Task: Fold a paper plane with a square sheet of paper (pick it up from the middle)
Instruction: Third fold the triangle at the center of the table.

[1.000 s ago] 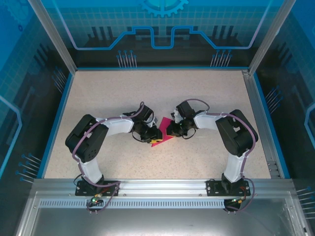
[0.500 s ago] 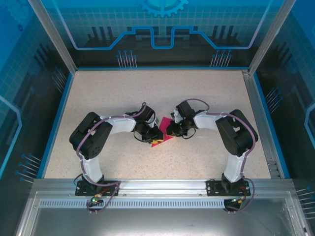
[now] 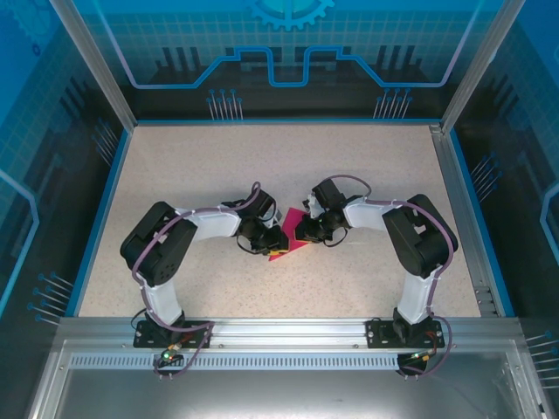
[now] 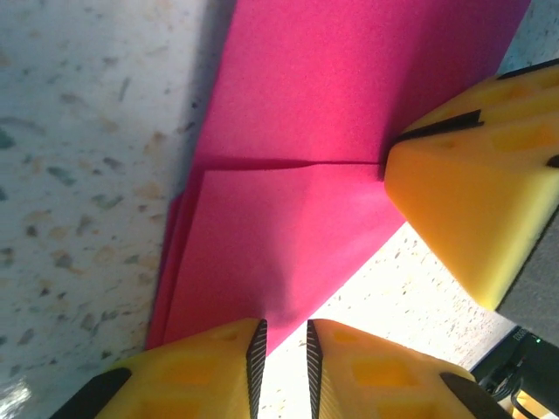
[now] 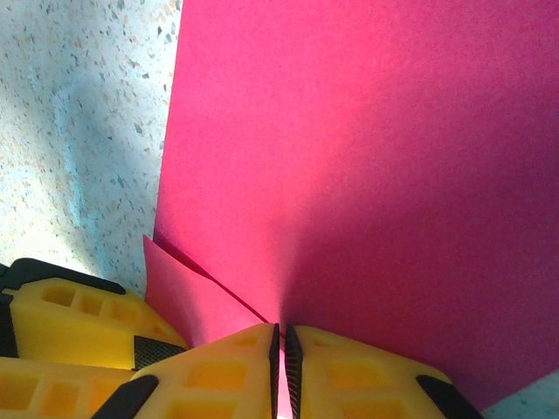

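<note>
The square sheet of paper (image 3: 280, 253) is magenta-pink, partly folded, and lies at the table's centre between both grippers. In the right wrist view the paper (image 5: 376, 157) rises as a broad panel, with a smaller flap low on the left. My right gripper (image 5: 280, 336) is shut on its lower edge. In the left wrist view the paper (image 4: 297, 105) shows a horizontal crease and stacked layers at the left. My left gripper (image 4: 281, 336) stands narrowly open at the paper's slanted lower edge, with table showing in the gap. From above, the left gripper (image 3: 278, 237) and right gripper (image 3: 300, 232) nearly touch.
The speckled beige table (image 3: 218, 166) is fenced by blue walls and an aluminium frame (image 3: 463, 201). A yellow finger of the right gripper (image 4: 472, 201) presses on the paper's right side in the left wrist view. The left gripper's fingers (image 5: 79, 323) sit at the lower left of the right wrist view.
The left arm has edged slightly down toward the paper, and its jaws have narrowed a little. The right arm and the paper have stayed put.
</note>
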`<state>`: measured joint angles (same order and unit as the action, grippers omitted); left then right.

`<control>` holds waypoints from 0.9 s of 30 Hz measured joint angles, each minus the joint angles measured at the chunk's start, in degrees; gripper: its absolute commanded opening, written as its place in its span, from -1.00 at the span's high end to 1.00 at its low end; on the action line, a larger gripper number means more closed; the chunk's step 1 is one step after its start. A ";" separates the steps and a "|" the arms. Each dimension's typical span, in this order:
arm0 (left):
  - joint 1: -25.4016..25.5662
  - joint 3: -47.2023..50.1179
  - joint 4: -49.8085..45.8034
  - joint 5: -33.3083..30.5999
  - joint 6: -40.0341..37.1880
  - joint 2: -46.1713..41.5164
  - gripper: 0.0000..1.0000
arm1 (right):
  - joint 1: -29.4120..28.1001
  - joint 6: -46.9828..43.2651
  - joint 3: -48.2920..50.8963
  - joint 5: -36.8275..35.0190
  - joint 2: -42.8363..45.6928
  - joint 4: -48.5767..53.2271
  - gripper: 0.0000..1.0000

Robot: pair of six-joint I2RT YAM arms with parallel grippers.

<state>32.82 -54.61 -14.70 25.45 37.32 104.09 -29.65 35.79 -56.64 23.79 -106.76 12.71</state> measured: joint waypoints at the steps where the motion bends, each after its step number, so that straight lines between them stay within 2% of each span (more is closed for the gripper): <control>1: 0.00 0.26 0.00 -0.20 0.00 -0.26 0.52 | 0.00 -0.02 -0.02 0.00 0.00 0.07 0.71; 17: 0.00 0.83 -0.90 -1.44 0.04 -1.42 0.49 | 0.00 -0.04 -0.04 -0.02 0.00 0.11 0.70; 27: 0.00 1.01 -1.03 -1.92 0.02 -1.40 0.55 | 0.02 -0.04 -0.04 -0.02 0.00 0.11 0.70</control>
<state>32.82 -53.60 -15.73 23.53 37.34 102.69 -29.63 35.75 -56.69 23.77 -106.76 12.82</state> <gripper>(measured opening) 0.234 0.149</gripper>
